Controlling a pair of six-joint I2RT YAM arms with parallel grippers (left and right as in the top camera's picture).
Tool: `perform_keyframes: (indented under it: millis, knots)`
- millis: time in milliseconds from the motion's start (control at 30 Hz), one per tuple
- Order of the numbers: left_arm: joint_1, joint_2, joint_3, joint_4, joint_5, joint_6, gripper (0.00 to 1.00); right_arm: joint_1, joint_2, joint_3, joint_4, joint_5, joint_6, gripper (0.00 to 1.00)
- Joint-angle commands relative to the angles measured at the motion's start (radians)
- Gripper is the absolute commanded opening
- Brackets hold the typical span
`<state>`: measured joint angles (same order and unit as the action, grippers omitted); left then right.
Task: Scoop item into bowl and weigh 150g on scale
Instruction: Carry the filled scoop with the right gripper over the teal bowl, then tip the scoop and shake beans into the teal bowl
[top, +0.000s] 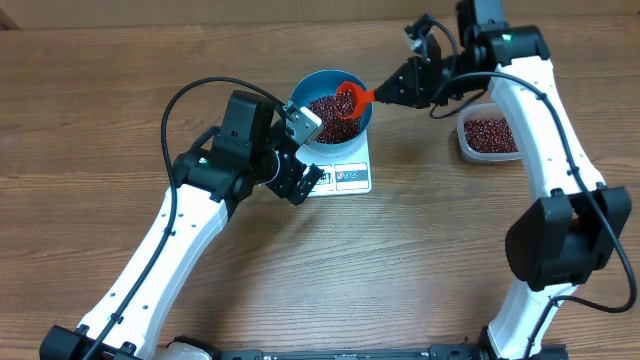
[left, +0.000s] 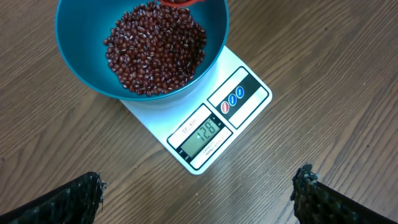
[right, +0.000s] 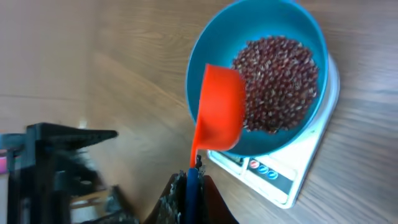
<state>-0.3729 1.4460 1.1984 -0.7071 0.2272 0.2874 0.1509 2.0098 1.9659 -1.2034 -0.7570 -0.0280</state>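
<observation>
The beans (left: 155, 50) are tiny, oval and dark red-brown, many with a pale fleck. They lie heaped in the bottom of a round, smooth, bright blue bowl (left: 81, 62), whose upper wall is bare. The bowl sits on a small, flat, white scale (left: 214, 121) and covers most of its top. The scale rests on the wooden table (top: 400, 260).

Only the scale's front strip with the display and round buttons sticks out from under the bowl. In the overhead view that strip faces the robot's side of the table, and its long axis runs left to right. The display reads 128.

An orange-red scoop (right: 221, 106) hangs over the bowl's rim on the robot's right side. Its cup is tipped toward the beans, and its thin handle runs straight back to the right hand (right: 189, 180), which is clamped tight on the handle's end.

More beans fill a clear tub (top: 490, 135) on the table, well to the right of the scale.

The left hand (left: 196, 199) hovers just before the scale's display edge. Its fingers are spread wide and hold nothing.
</observation>
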Motion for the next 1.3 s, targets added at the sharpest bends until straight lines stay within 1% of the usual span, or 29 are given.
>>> perform_keyframes:
  millis: [0, 100, 233, 333, 433, 700, 1267]
  knots:
    - [0.0, 0.0, 0.021, 0.004, -0.006, 0.004, 1.0, 0.055, 0.004, 0.119, -0.033, 0.224, 0.006, 0.04]
    - [0.0, 0.0, 0.021, 0.004, -0.006, 0.004, 1.0, 0.114, 0.0, 0.185, -0.063, 0.37, 0.006, 0.04]
    - [0.0, 0.0, 0.021, 0.004, -0.006, 0.004, 1.0, 0.185, -0.001, 0.225, -0.079, 0.532, 0.006, 0.04]
    - [0.0, 0.0, 0.021, 0.004, -0.006, 0.004, 1.0, 0.232, -0.001, 0.229, -0.084, 0.633, 0.006, 0.04]
    - [0.0, 0.0, 0.021, 0.004, -0.006, 0.004, 1.0, 0.261, -0.001, 0.229, -0.085, 0.683, 0.005, 0.04]
    - [0.0, 0.0, 0.021, 0.004, -0.006, 0.004, 1.0, 0.258, -0.001, 0.229, -0.086, 0.647, 0.006, 0.04]
    - [0.0, 0.0, 0.021, 0.004, -0.006, 0.004, 1.0, 0.258, -0.001, 0.229, -0.087, 0.652, -0.006, 0.04]
